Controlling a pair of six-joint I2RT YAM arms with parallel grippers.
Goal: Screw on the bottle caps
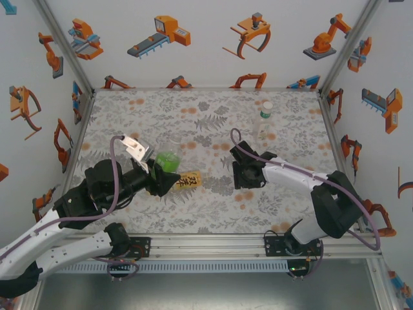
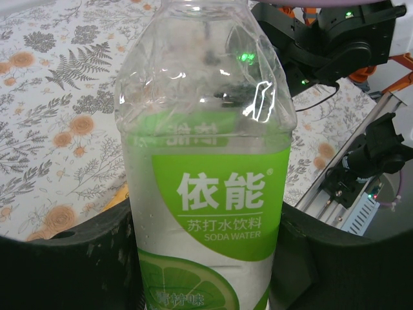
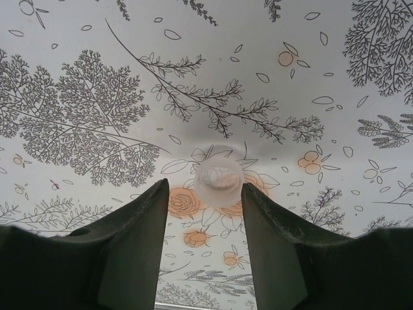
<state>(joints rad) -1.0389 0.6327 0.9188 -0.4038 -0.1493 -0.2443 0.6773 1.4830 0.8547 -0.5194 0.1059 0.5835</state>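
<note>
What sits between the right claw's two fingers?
A whitish bottle cap, lying on the flowered tablecloth between the fingers of the open right claw, in the right wrist view.

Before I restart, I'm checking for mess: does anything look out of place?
Yes. The yellow-labelled bottle appears to lie on its side on the table instead of standing, and the green-labelled bottle in the left jaws looks dented near its shoulder.
</note>
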